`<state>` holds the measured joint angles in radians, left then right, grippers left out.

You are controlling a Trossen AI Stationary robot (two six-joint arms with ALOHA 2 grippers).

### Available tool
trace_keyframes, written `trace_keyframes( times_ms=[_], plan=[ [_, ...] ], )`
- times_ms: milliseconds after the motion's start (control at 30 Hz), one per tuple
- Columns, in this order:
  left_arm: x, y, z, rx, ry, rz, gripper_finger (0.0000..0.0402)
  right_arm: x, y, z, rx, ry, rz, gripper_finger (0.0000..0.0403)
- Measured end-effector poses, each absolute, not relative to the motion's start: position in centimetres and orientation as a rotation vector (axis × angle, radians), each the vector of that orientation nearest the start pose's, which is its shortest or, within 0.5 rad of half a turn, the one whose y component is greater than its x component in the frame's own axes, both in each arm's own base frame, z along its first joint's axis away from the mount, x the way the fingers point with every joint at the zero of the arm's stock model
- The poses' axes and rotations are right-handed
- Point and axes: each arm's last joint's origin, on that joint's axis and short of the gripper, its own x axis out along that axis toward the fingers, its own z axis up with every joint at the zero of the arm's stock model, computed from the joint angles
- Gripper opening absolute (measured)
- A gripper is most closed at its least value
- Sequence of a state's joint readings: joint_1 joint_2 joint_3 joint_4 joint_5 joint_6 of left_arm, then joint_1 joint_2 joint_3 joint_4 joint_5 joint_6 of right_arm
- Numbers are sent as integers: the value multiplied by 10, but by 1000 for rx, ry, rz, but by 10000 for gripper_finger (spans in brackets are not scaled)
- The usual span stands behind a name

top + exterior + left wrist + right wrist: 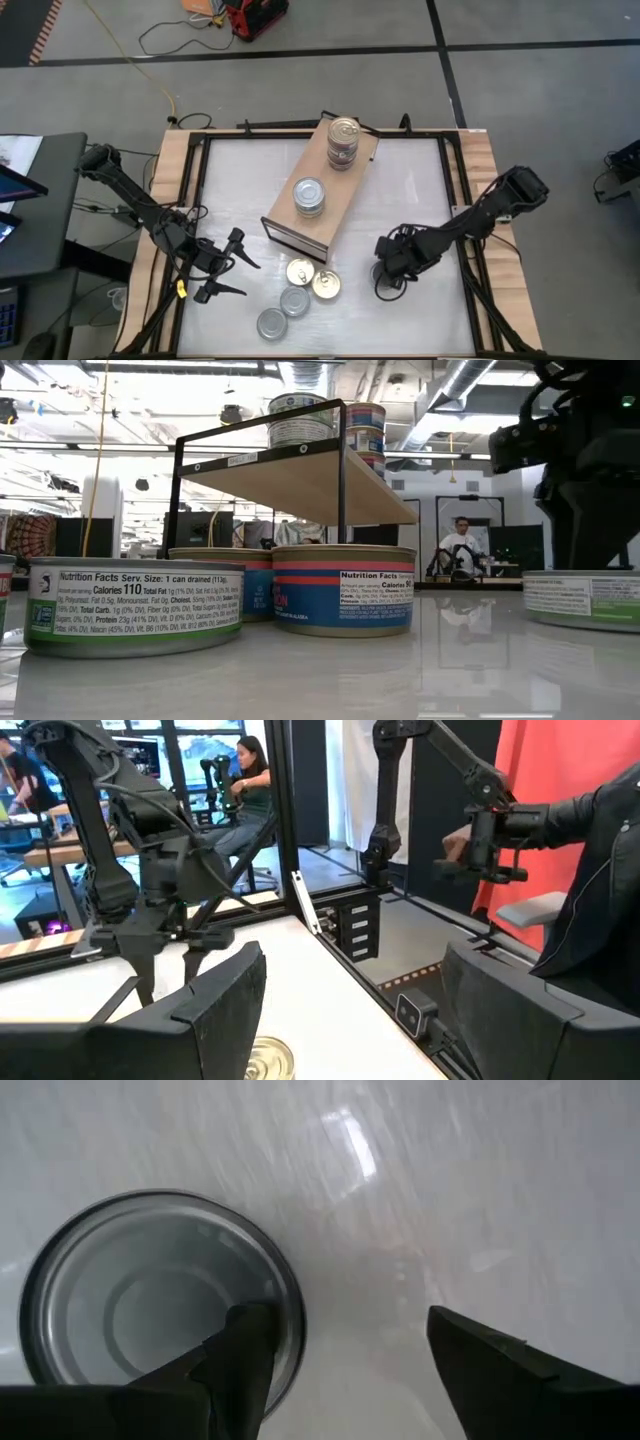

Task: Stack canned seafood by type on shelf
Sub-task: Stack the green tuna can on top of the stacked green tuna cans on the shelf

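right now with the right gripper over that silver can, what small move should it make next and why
Probably shift the right gripper sideways to centre it on the silver-lidded can, then lower. Its jaws are open, but one finger sits over the lid rather than outside the rim, so closing now would likely miss or clip the can.

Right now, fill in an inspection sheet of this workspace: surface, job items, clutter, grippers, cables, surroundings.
Surface: white table top, glossy, inside a wooden border.
Job items: shelf lies diagonally at the table's far middle; one tall stack of cans and a lower silver-lidded stack on it. Four loose cans sit in front of it, two gold-lidded, two silver; a fifth can lies under the right gripper.
Clutter: nothing seen.
Grippers: left gripper open, near the loose cans; right gripper open, above the fifth can, not gripping it.
Cables: yellow cable on the floor beyond the table.
Surroundings: red case on the floor; seated person in the room.
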<state>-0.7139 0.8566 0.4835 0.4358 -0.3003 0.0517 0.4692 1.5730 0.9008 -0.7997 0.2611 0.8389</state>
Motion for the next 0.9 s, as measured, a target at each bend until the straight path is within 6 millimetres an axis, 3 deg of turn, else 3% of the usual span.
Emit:
trace_keyframes(
  times_ms=[233, 533, 900],
  plan=[
    [151, -119, 275, 5, -55, -413, 287, 227, 96, 172, 189, 1276, -353, 285],
    [151, -119, 274, 12, -51, -386, 287, 202, 67, 183, 415, 1078, -195, 273],
    [152, -117, 274, 22, -52, -332, 287, 206, 69, 166, 451, 1158, -180, 181]
  ],
)
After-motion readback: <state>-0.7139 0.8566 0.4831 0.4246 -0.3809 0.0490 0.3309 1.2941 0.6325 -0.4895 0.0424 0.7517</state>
